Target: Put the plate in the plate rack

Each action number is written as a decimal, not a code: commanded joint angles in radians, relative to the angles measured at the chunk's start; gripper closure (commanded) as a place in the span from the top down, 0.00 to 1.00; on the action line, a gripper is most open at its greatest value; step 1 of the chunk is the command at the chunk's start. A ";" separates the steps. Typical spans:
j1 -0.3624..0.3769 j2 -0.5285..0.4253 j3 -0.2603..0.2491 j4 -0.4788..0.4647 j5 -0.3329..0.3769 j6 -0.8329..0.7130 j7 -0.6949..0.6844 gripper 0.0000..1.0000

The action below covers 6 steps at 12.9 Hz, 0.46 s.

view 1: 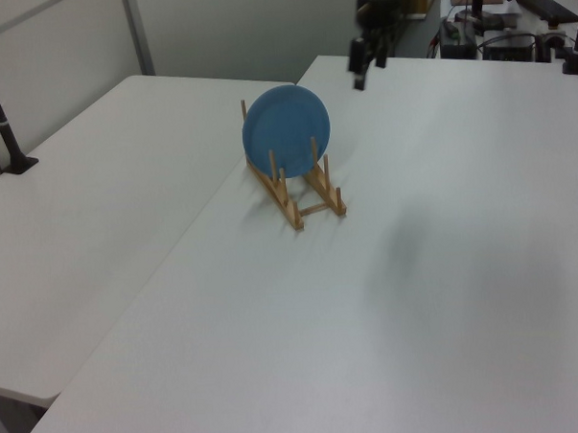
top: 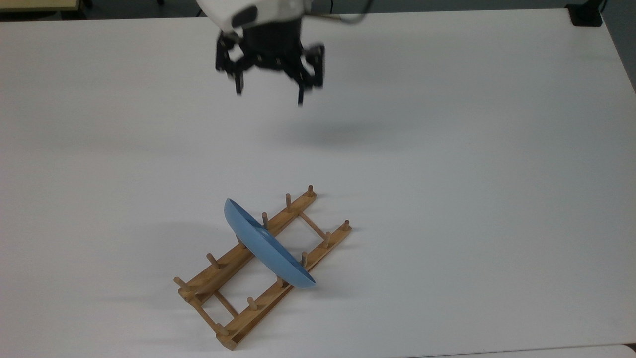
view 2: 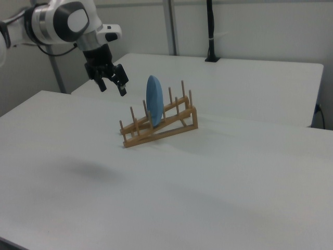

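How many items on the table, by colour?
Blue: 1, the round glossy light-blue plate, standing on edge in the rack.
Brown: 1, the light-brown wooden peg rack.
Total: 2.
The black two-finger end effector hangs open above the white table, holding nothing.

Blue plate [view 2: 154, 100] standing on edge in the wooden plate rack [view 2: 161, 123], slotted between the pegs near the rack's middle, leaning only slightly. Rack sitting on the white table [view 2: 218, 177]. Black gripper [view 2: 113, 85] up in the air on the right view's left of the rack, above the tabletop, fingers spread apart, gripping nothing, well apart from the plate. White arm [view 2: 62, 23] reaching away from the rack toward the right view's left edge.
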 commanded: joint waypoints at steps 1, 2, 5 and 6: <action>-0.081 -0.142 -0.005 -0.103 0.119 -0.143 -0.251 1.00; -0.094 -0.157 -0.001 -0.110 0.121 -0.160 -0.253 1.00; -0.140 -0.167 0.012 -0.110 0.118 -0.205 -0.241 1.00; -0.138 -0.168 0.011 -0.112 0.106 -0.202 -0.247 1.00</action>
